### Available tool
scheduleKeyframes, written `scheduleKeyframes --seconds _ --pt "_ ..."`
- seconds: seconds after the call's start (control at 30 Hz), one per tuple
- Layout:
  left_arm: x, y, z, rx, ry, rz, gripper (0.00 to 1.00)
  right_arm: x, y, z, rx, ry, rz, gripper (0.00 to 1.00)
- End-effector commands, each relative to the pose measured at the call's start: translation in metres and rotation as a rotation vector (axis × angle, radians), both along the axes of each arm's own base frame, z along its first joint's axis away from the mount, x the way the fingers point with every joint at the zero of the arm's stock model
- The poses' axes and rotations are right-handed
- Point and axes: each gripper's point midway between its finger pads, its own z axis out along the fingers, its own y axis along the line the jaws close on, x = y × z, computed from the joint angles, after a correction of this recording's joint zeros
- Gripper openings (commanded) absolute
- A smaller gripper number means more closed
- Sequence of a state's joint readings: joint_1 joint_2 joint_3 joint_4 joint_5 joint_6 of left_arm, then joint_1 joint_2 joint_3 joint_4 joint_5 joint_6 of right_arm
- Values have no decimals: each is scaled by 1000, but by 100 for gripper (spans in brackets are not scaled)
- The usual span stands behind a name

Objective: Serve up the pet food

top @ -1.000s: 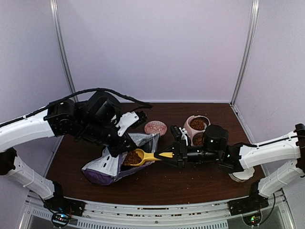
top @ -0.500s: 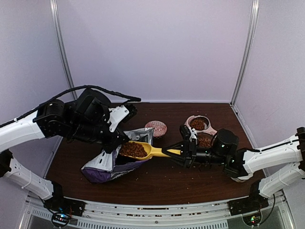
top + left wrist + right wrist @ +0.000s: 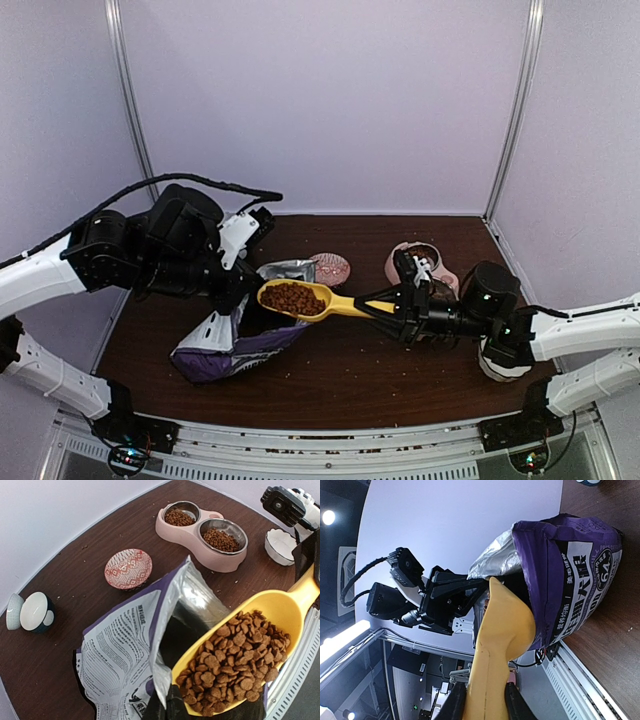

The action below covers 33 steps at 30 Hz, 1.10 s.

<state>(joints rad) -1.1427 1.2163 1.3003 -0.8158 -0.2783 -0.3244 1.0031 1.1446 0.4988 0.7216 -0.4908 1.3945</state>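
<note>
Jaws of the right gripper (image 3: 385,307) are clenched on the handle of the scoop (image 3: 312,301). Jaws of the left gripper (image 3: 243,292) are pinched on the rim of the bag (image 3: 232,347), holding its mouth up and open.

- Bag: lies on its side at left, mouth toward the centre.
- Feeder (image 3: 187,535): stands at far right, behind the right gripper; both bowls are already part-filled.
- Scoop: long axis runs roughly left to right, with the handle at the right gripper and the bowl at the bag mouth.
- Kibble (image 3: 234,666): heaped in the scoop bowl; none is seen falling.

Judgement: the feeder lies on the handle side, so the nearer right arm (image 3: 580,325) must draw the load back toward itself, bowl kept level.

Hidden:
- Left fingertips, behind the bag rim.
- Near feeder bowl, under the right arm in the top view.
- The load, in the right wrist view, which shows only the scoop's underside.
</note>
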Motion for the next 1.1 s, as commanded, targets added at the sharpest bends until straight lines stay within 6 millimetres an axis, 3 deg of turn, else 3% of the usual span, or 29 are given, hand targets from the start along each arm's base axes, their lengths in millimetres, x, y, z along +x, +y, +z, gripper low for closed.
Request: scheduleKeyframes --seconds 0.0,0.47,0.9,1.07 --pt "18 -2 50 -171 -111 97 0 3 -3 11 6 -20 -22 12" --pt "31 -8 37 -169 -108 170 0 6 -17 48 63 -28 -51 12" --pt "41 -6 38 -169 -123 193 0 31 -61 60 89 -19 -196 12" --pt "42 -2 37 -181 -113 188 0 40 -81 52 82 -10 -267 12"
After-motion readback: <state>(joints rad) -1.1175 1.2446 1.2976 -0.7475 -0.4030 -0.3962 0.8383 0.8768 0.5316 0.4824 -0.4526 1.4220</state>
